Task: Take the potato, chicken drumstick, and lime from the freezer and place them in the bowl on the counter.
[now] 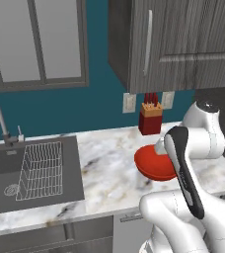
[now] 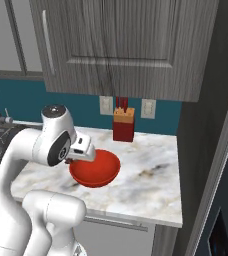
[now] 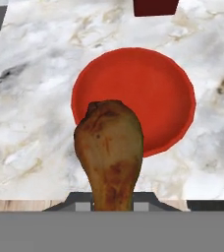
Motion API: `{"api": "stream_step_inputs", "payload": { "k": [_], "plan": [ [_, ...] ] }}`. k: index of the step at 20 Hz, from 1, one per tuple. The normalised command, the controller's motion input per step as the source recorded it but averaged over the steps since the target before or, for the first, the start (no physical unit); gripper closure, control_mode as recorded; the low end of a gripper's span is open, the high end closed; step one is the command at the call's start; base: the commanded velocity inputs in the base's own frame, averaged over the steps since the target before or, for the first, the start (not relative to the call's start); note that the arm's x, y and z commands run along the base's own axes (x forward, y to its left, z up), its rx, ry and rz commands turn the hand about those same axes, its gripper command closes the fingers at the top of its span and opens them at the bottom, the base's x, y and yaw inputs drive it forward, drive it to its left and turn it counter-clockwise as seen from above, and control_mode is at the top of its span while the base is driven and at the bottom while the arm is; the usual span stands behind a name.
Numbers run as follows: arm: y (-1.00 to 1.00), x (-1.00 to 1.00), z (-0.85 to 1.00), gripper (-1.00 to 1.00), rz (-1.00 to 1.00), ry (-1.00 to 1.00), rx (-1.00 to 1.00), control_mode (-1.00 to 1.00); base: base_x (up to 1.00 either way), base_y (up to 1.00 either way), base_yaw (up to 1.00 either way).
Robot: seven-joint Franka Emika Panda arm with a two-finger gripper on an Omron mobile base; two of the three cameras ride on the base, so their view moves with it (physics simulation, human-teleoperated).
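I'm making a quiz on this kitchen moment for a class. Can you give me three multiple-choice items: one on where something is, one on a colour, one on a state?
1. Where is the knife block?
A. In the sink
B. On the counter behind the bowl
C. Inside the bowl

2. What colour is the bowl?
A. Red
B. Green
C. White

3. What is inside the bowl?
A. A lime
B. A potato
C. Nothing

Answers: 1 B, since it stands by the wall beyond the bowl. 2 A, glossy red in all views. 3 C, since the hand view shows its bare inside, with the chicken drumstick held in front of the camera.
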Motion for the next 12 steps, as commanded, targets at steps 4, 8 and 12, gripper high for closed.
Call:
{"api": "stream_step_inputs", "payload": {
  "k": [4, 8, 12],
  "plan": [
    [-0.17, 0.32, -0.32, 1.00, 0.00, 0.07, 0.01, -1.00, 0.00, 0.00, 0.00],
    [-0.13, 0.35, -0.44, 1.00, 0.00, 0.05, 0.00, -1.00, 0.00, 0.00, 0.00],
    [-0.10, 0.26, -0.51, 1.00, 0.00, 0.02, 0.00, -1.00, 0.00, 0.00, 0.00]
  ]
}}
